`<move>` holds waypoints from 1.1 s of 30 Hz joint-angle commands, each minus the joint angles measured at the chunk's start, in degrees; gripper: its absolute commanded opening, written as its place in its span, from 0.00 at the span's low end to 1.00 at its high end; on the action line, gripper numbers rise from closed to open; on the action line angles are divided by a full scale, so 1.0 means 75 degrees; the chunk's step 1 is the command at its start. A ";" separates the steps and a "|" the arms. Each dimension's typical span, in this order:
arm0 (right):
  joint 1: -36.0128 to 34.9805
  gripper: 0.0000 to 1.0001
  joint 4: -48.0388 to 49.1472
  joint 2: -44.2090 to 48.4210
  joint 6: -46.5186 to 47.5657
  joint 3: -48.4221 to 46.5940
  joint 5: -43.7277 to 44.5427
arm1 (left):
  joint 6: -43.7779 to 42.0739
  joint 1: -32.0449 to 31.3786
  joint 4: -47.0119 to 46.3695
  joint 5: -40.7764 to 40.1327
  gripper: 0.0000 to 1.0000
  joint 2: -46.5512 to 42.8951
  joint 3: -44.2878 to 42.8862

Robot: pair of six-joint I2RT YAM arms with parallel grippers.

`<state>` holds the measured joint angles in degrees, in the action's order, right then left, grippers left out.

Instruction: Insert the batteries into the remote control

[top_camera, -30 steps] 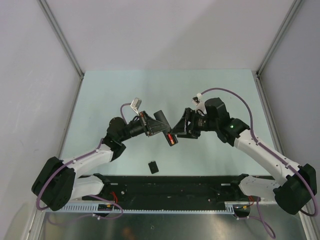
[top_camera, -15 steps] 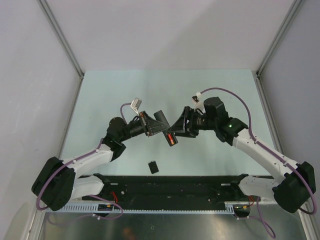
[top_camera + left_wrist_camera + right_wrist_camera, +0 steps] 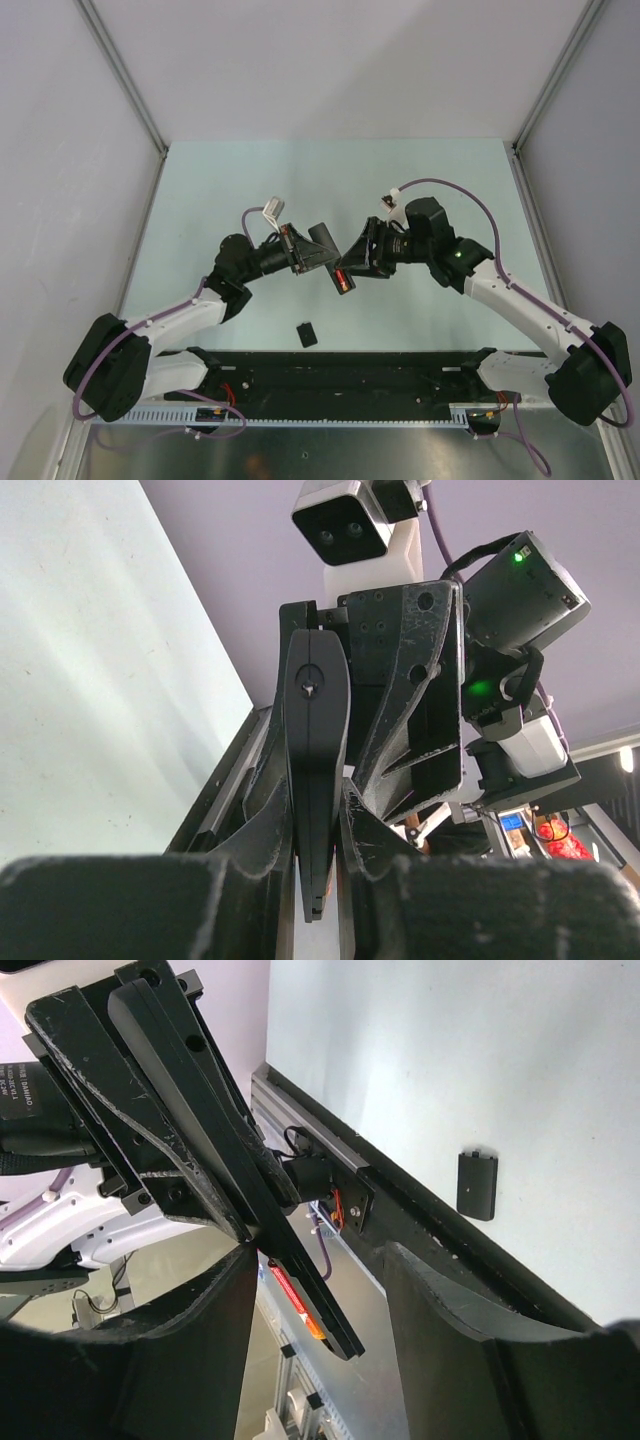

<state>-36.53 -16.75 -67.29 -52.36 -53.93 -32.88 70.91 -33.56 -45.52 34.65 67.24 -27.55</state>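
Where the battery cover (image 3: 308,333) lies flat on the table (image 3: 450,180), the remote control (image 3: 330,256) is held in the air just beyond it. It is clear of the surface and tilted, w/ its lower end nearest the cover. L gripper (image 3: 316,825) is beyond the cover, jaws pinching the remote edge-on at mid-body. R gripper (image 3: 320,1260) is beyond and to the right of the cover, jaws spread, fingers (image 3: 450,1330) straddling the remote's lower end; can't tell if they touch it. One red-orange battery (image 3: 296,1305) sits in the open compartment at the end nearest the cover.
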 commanded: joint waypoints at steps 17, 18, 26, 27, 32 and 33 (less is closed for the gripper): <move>-0.0027 0.66 -0.0368 0.0393 0.0454 0.0171 0.0775 | 0.0236 0.0033 0.0057 -0.0085 0.00 0.0151 -0.0358; -0.0004 0.66 -0.0356 0.0405 0.0454 0.0160 0.0810 | 0.0224 0.0022 0.0127 -0.0085 0.00 0.0151 -0.0335; -0.0039 0.64 -0.0661 0.0347 0.0817 -0.0121 0.1244 | 0.0435 -0.0001 0.0350 -0.0062 0.00 0.0350 -0.0299; -0.0051 0.64 -0.0707 0.0347 0.0840 -0.0122 0.1244 | 0.0435 -0.0002 0.0373 -0.0062 0.00 0.0374 -0.0311; -0.0191 0.62 -0.0673 0.0194 0.0852 -0.0122 0.1185 | 0.0424 -0.0037 0.0385 -0.0015 0.00 0.0479 -0.0416; -0.0215 0.62 -0.0672 0.0148 0.0852 -0.0122 0.1174 | 0.0424 -0.0037 0.0397 -0.0003 0.00 0.0514 -0.0440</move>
<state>-37.06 -21.93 -65.82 -47.42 -53.21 -24.67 73.49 -33.61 -41.34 34.63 70.48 -27.88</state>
